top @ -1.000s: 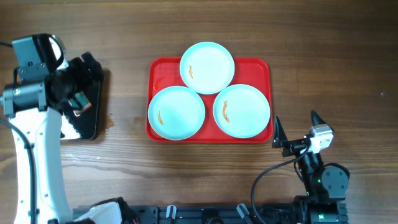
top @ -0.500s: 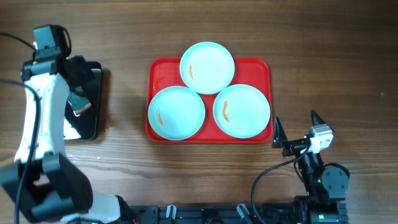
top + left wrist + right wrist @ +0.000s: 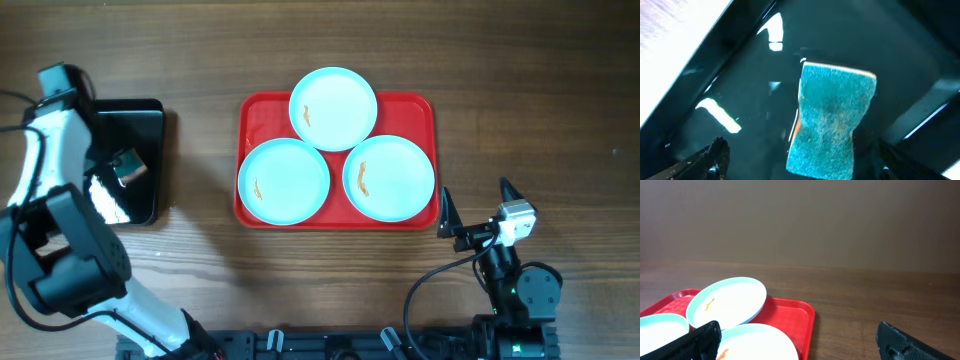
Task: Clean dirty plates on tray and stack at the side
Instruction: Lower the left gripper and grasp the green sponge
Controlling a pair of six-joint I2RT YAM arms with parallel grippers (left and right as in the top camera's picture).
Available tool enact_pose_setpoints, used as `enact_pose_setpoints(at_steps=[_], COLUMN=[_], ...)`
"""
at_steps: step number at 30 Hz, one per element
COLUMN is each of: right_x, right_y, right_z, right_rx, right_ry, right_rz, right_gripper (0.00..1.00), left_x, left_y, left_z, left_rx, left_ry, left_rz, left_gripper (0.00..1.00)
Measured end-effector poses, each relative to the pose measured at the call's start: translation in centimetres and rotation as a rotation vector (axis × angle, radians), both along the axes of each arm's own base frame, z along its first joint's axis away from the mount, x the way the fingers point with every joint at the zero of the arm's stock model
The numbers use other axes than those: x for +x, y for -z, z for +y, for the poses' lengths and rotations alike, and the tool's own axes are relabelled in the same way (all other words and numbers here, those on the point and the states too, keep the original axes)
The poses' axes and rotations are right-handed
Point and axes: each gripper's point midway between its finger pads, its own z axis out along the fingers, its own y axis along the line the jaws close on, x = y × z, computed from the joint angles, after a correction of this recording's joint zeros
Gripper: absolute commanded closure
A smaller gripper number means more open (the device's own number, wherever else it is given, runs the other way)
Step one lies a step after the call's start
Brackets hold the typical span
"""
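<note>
Three pale plates lie on the red tray (image 3: 422, 106): one at the back (image 3: 333, 108), one front left (image 3: 283, 181), one front right (image 3: 389, 178). Each has a small orange smear. A teal sponge (image 3: 125, 165) lies on the glossy black tray (image 3: 150, 120) at the left. In the left wrist view my left gripper (image 3: 800, 162) is open, its dark fingers (image 3: 715, 155) standing on either side of the sponge (image 3: 832, 120), apart from it. My right gripper (image 3: 475, 200) is open and empty, just right of the red tray's front right corner. The right wrist view shows the red tray (image 3: 800, 314) and the plates (image 3: 727, 302).
The left arm's white link (image 3: 45, 150) runs along the black tray's left side. The right arm's base (image 3: 520, 290) sits at the front right. Bare wooden table (image 3: 540, 100) lies right of and behind the red tray.
The left arm has come down lower over the black tray. The sponge, plates and right arm have not moved.
</note>
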Motion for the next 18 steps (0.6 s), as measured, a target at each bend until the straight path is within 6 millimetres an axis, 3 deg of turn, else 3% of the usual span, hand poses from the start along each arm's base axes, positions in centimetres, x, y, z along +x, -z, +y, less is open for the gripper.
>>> enact_pose_setpoints(at_steps=[9,18], right_x=[0.0,0.0], right_y=[0.0,0.0], right_z=[0.0,0.0], right_rx=[0.0,0.0], right_ry=[0.0,0.0], right_rz=[0.0,0.0], right_gripper=[0.0,0.0], left_x=[0.7,0.7], left_y=[0.0,0.8], left_z=[-0.4,-0.4], left_rx=[-0.154,-0.143], left_ry=[-0.012,-0.01], left_rz=[-0.094,-0.079], left_gripper=[0.15,0.18])
